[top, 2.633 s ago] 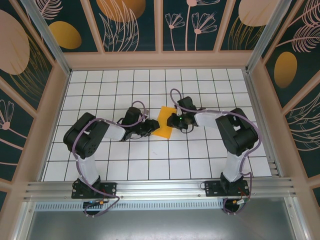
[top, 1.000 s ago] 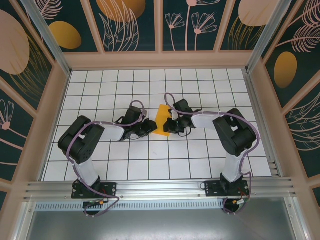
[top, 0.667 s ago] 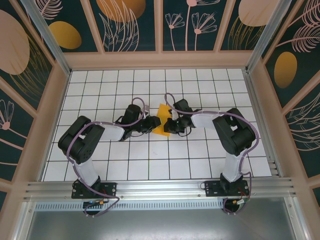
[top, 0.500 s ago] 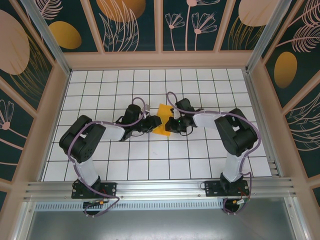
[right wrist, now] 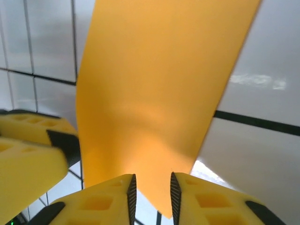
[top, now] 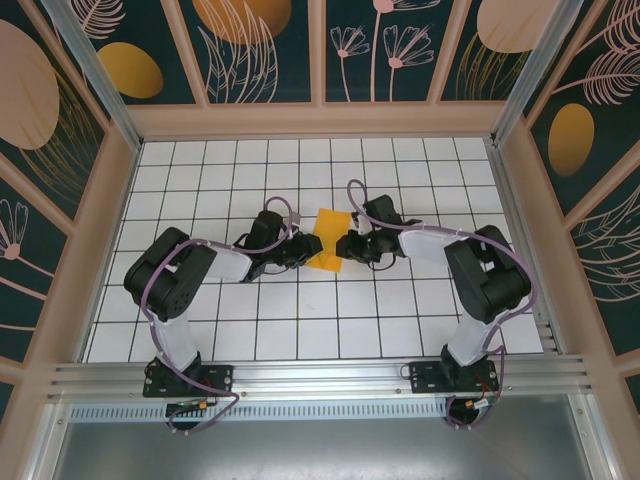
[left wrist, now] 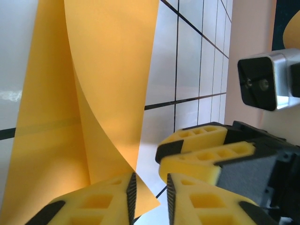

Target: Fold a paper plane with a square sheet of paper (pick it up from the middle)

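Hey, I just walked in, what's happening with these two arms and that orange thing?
Two arms are folding an orange sheet of paper into a plane on the tiled table. It is partly folded, one flap curling up. The left gripper and right gripper meet it from opposite sides, each with jaws slightly apart around an edge, so neither looks clamped.

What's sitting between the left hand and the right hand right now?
The square sheet of paper, partly folded, lies between the left hand and the right hand, both close against its edges. The top external view shows this.
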